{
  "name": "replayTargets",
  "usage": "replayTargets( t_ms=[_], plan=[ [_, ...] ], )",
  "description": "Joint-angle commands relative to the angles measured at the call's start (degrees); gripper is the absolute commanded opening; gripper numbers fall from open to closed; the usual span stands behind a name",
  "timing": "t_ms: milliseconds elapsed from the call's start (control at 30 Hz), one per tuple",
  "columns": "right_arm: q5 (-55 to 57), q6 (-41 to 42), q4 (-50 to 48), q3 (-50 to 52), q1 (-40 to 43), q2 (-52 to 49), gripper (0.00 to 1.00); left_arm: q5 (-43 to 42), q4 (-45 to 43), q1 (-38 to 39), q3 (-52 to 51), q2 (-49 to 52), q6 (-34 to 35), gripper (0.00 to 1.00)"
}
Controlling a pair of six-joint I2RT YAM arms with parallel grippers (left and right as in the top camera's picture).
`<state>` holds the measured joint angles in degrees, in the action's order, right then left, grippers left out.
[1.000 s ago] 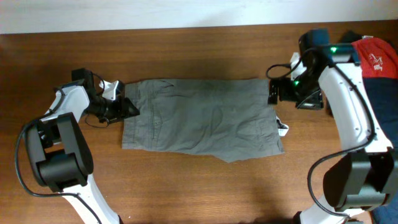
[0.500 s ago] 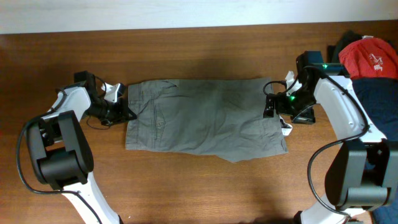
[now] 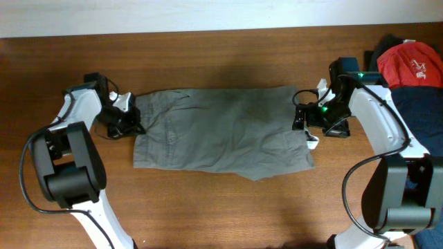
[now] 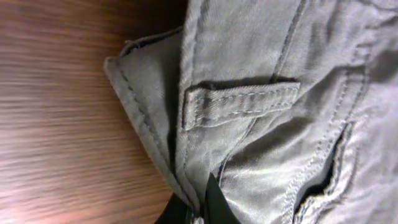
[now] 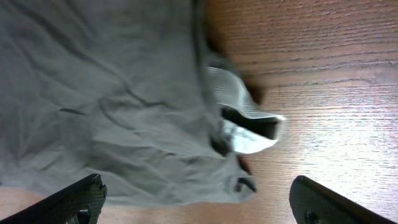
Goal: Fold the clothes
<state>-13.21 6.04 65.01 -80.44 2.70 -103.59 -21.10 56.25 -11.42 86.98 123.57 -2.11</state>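
The clothes (image 3: 225, 131), a grey pair of shorts, lie spread flat across the middle of the wooden table. My left gripper (image 3: 129, 119) is at their left edge, shut on the waistband. The left wrist view shows its fingers (image 4: 202, 208) pinching the fabric below a belt loop (image 4: 239, 106). My right gripper (image 3: 303, 121) is over the shorts' right edge. In the right wrist view its fingers (image 5: 196, 194) are wide apart and empty above the wrinkled cloth (image 5: 106, 106). A small white tag (image 5: 249, 127) sticks out there and also shows in the overhead view (image 3: 313, 142).
A pile of other garments, red (image 3: 412, 61) on dark blue (image 3: 423, 114), lies at the table's far right, close behind my right arm. The table's far edge (image 3: 208, 33) meets a white wall.
My right gripper came down and left onto the shorts' right edge. My left gripper, holding the waistband, pulled left, and the whole garment slid slightly left.
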Motion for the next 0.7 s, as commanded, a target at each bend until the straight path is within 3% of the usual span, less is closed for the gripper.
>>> replayTargets(
  t_ms=[0,67,100,200,233,300,467,667],
  plan=[
    [-0.79,0.39,-0.33,0.42,0.33,-0.02,0.99,8.94,3.39,-1.11,4.61,2.21,1.92,0.01],
    [-0.79,0.39,-0.74,0.42,0.28,-0.02,0.99,8.92,5.7,-1.11,7.69,2.21,1.9,0.01],
    [-1.01,0.37,-0.96,0.42,0.28,-0.02,0.99,8.92,6.27,-1.07,8.46,2.21,1.92,0.06],
    [-2.75,0.37,-1.44,0.42,0.28,-0.02,0.99,8.94,6.43,-1.07,8.48,2.21,1.9,0.86],
    [-2.91,0.37,-1.42,0.42,0.28,-0.02,0.99,8.94,6.58,-1.14,8.2,2.21,1.9,0.95],
    [-2.89,0.35,-1.42,0.42,0.28,-0.02,0.99,8.92,6.86,-1.31,7.96,2.21,1.31,0.99],
    [-2.89,0.33,-1.42,0.42,0.28,-0.02,0.99,8.81,6.62,-2.69,6.88,2.21,-0.85,0.99],
    [-2.89,0.31,-1.42,0.42,0.28,-0.02,0.99,2.08,6.01,-3.43,5.99,2.21,-4.46,0.99]
  ],
)
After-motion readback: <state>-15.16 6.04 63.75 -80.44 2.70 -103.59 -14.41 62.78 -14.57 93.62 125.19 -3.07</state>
